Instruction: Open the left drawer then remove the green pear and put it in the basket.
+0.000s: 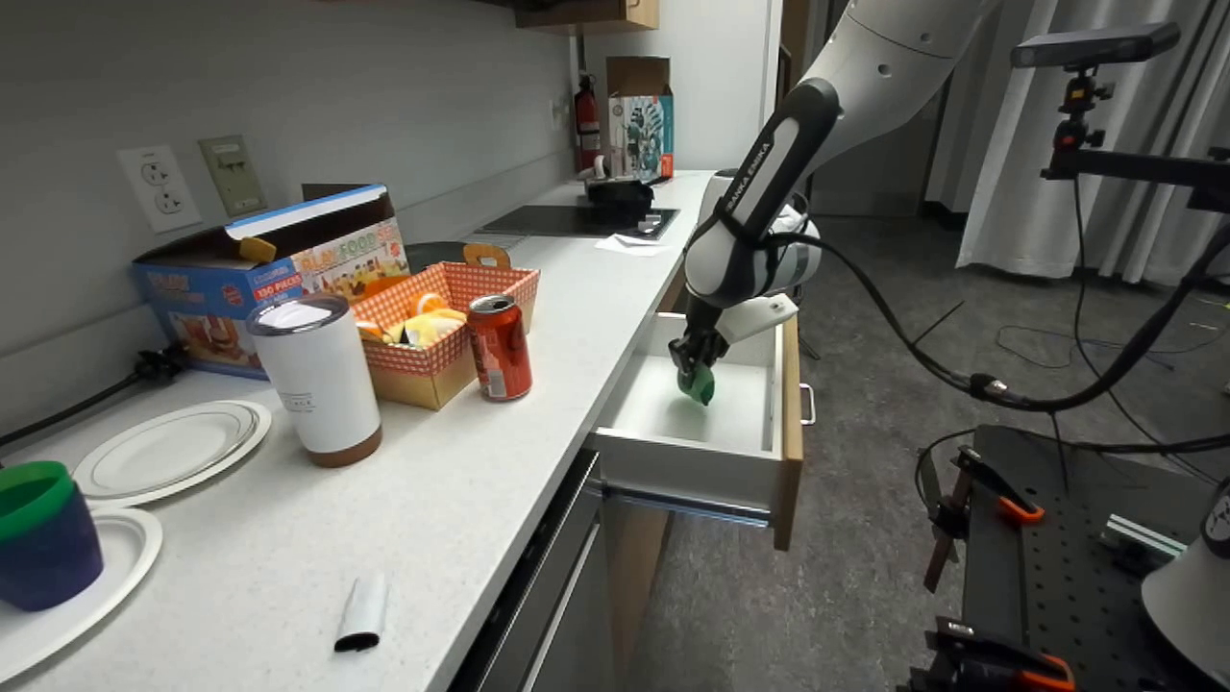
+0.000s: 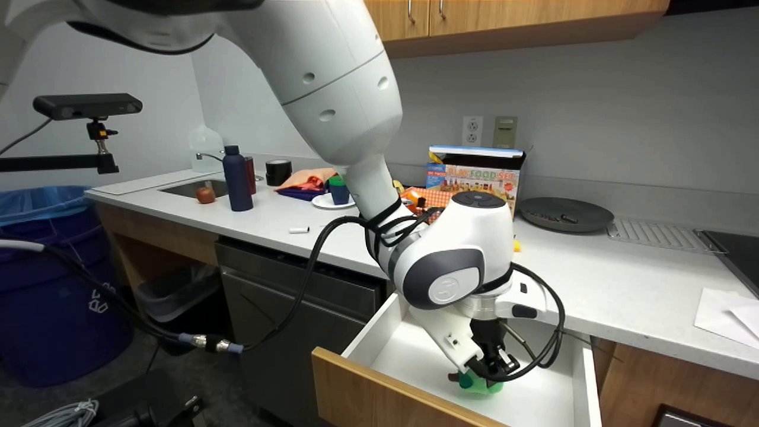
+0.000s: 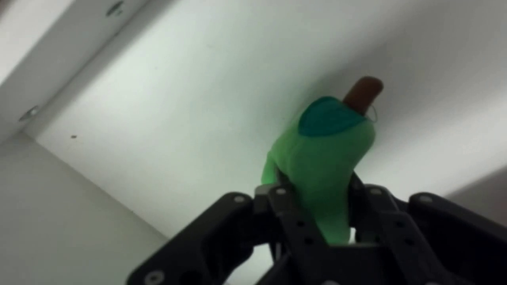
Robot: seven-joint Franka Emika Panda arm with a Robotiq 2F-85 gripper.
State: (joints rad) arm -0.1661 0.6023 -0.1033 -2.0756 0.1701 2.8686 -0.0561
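Note:
The left drawer (image 1: 684, 478) is pulled open; its wood front (image 2: 391, 394) and white interior show in both exterior views. The green pear (image 3: 330, 158), with a teal leaf and brown stem, is inside the drawer and also shows in both exterior views (image 1: 701, 386) (image 2: 479, 384). My gripper (image 3: 315, 178) points down into the drawer (image 1: 698, 358) with its fingers shut on the pear, which looks squeezed between them. Whether the pear touches the drawer floor I cannot tell. The basket (image 1: 415, 386), red-checked with food items in it, stands on the counter; the arm partly hides it in an exterior view (image 2: 437, 197).
A red can (image 1: 500, 351) and a white tumbler (image 1: 322, 384) stand in front of the basket. A blue play food box (image 1: 327, 274) is behind it. The counter edge (image 1: 591, 423) rises above the drawer. A dark round pan (image 2: 563, 214) lies farther along.

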